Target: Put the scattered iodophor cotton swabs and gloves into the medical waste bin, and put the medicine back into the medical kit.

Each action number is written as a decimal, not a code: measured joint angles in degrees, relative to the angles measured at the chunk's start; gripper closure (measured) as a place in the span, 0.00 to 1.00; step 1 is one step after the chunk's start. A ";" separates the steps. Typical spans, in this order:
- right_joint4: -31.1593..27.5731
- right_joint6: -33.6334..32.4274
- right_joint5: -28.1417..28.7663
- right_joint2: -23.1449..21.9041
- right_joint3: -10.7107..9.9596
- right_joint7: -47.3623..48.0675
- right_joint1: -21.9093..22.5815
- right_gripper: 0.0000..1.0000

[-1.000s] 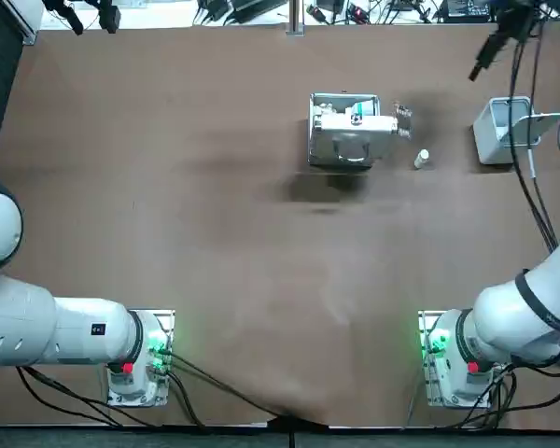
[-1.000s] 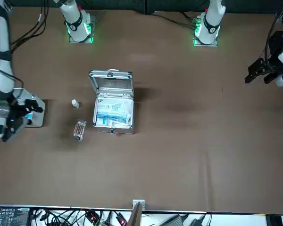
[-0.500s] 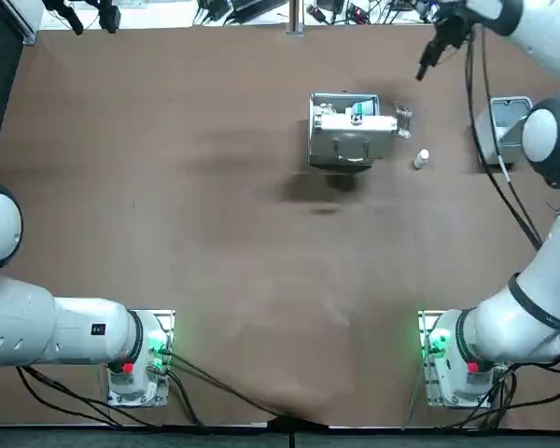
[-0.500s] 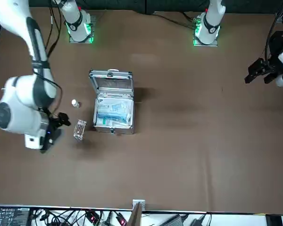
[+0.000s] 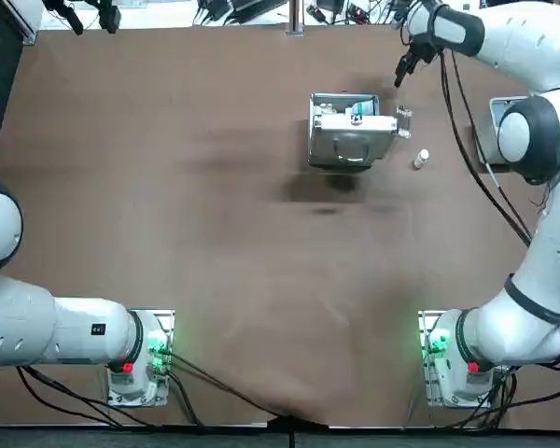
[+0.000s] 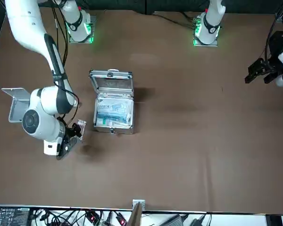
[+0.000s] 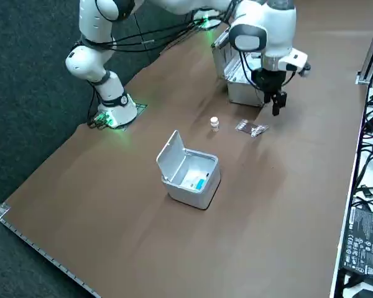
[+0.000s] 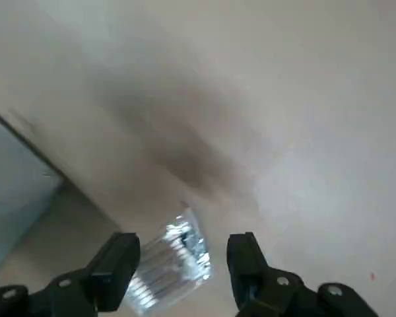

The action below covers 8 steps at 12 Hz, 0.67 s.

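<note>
A clear packet of cotton swabs (image 5: 403,121) (image 7: 252,128) lies on the brown table just right of the open silver medical kit (image 5: 345,131) (image 6: 112,106) (image 7: 236,81). A small white medicine bottle (image 5: 422,160) (image 7: 215,123) stands near it, toward the robot. My right gripper (image 5: 403,67) (image 6: 70,141) (image 7: 276,102) hovers by the packet on its far side, open and holding nothing. In the right wrist view the swab packet (image 8: 171,267) shows on the table between my right gripper's (image 8: 185,254) spread fingers. The arm hides the bottle in the front view.
The white medical waste bin (image 7: 189,171) (image 6: 16,103) stands with its lid up at the table's right side, partly behind my arm in the top view. Cables and equipment (image 7: 363,236) run along the table's far edge.
My right arm has swung from above the waste bin leftward along the far side of the table, and the gripper now hangs by the swab packet. The objects have not moved.
</note>
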 joint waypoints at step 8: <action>-0.60 1.97 -2.12 4.62 -0.65 0.04 -0.06 0.23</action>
